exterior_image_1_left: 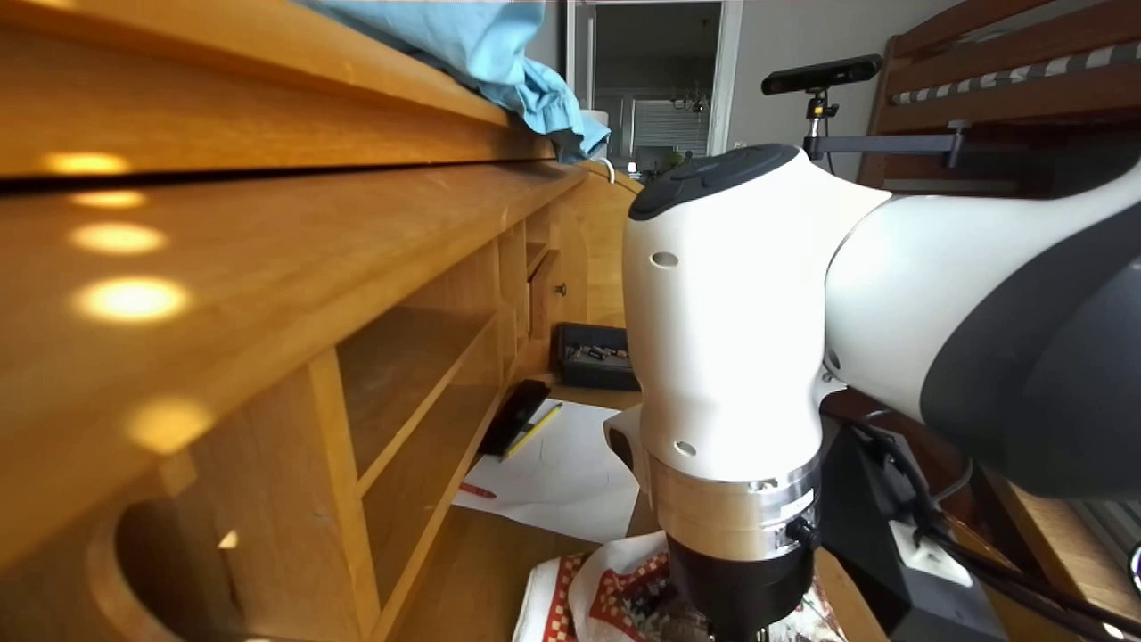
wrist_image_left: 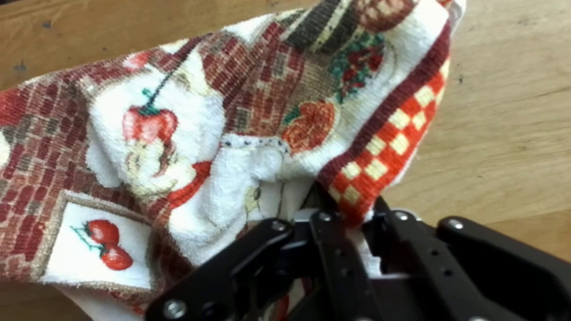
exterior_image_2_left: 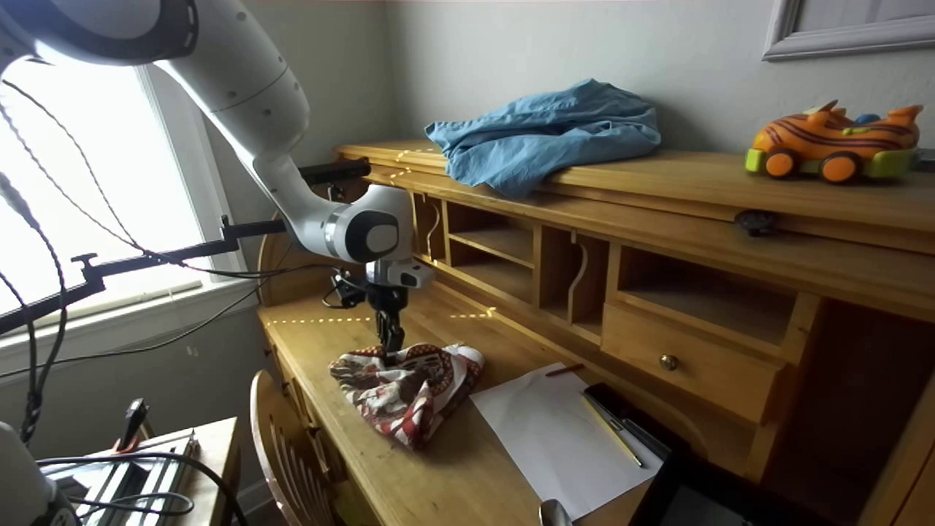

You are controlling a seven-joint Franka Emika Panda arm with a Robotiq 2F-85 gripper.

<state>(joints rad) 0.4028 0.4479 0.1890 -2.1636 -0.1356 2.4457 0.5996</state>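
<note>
Got the gripper (wrist_image_left: pixel 352 209) right down on a printed dish towel (wrist_image_left: pixel 258 165), and from the wrist view I'd say it's pinching it. The two fingers (wrist_image_left: pixel 337 263) stand almost side by side with only a thin gap, and a fold of cloth runs into that gap: the checked border narrows to a point between them and some white fabric shows lower down. The tips are partly buried, so I honestly can't tell how much towel they've got.

In an exterior view I can see the gripper pointing straight down and touching the top of the towel. My other outside camera cuts the fingers off at the bottom edge, so it's not much help there.

Towel itself is a rumpled heap on the wooden desk (exterior_image_2_left: pixel 453 482), with a sheet of white paper (exterior_image_2_left: pixel 548 438) near it. Print's pretty busy: dark red brickwork, a mustached face with a red neckerchief, a red pepper, and a pair of round red fruits in a white square. The border is red and cream checks next to a maroon stripe, then plain white. Lots of folds bunch up close to the fingers, while the far side lies flatter.
</note>
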